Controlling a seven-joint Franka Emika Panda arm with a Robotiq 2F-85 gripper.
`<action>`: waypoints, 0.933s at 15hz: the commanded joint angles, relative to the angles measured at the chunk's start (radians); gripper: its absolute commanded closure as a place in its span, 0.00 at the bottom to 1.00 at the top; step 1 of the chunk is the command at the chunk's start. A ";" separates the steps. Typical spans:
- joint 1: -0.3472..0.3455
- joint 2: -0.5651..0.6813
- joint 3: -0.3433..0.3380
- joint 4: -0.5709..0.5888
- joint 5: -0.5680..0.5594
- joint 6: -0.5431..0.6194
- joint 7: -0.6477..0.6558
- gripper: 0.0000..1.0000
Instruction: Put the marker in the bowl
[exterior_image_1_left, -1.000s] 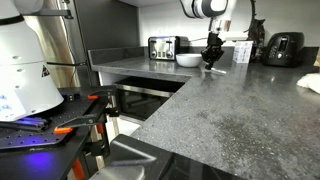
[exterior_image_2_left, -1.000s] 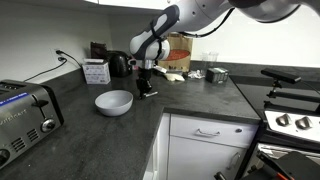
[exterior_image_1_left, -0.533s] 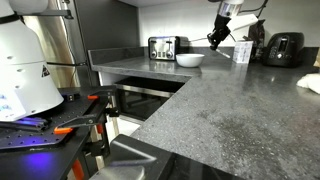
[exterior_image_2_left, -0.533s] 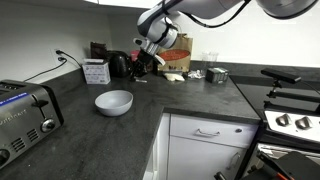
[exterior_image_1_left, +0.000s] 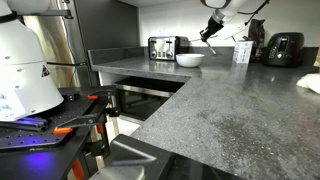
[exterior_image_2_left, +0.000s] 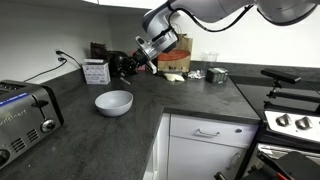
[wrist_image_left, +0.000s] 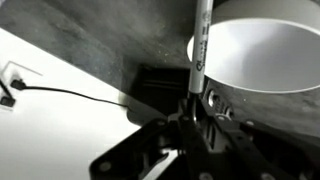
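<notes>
My gripper (exterior_image_2_left: 135, 62) hangs in the air above the dark counter, tilted, up and to the right of the white bowl (exterior_image_2_left: 113, 101). It is shut on the marker (wrist_image_left: 198, 45), a thin white stick that juts out from between the fingers (wrist_image_left: 188, 103). In the wrist view the marker's far end lies across the rim of the bowl (wrist_image_left: 270, 55). In an exterior view the gripper (exterior_image_1_left: 209, 33) is above and right of the bowl (exterior_image_1_left: 190, 59).
A toaster (exterior_image_2_left: 25, 115) stands at the near left of the counter, also seen far off (exterior_image_1_left: 162, 46). A white bowl (exterior_image_1_left: 241, 53), a dark appliance (exterior_image_1_left: 284, 48), a box (exterior_image_2_left: 97, 71) and a paper bag (exterior_image_2_left: 217, 74) stand on the counter.
The gripper has lifted from the counter with the marker in it, risen, tilted and moved toward the bowl.
</notes>
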 joint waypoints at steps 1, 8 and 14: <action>0.008 0.029 0.004 0.033 0.136 -0.152 -0.112 0.96; 0.122 0.055 -0.137 0.065 0.259 -0.523 -0.098 0.96; 0.204 0.060 -0.257 0.074 0.255 -0.522 -0.096 0.96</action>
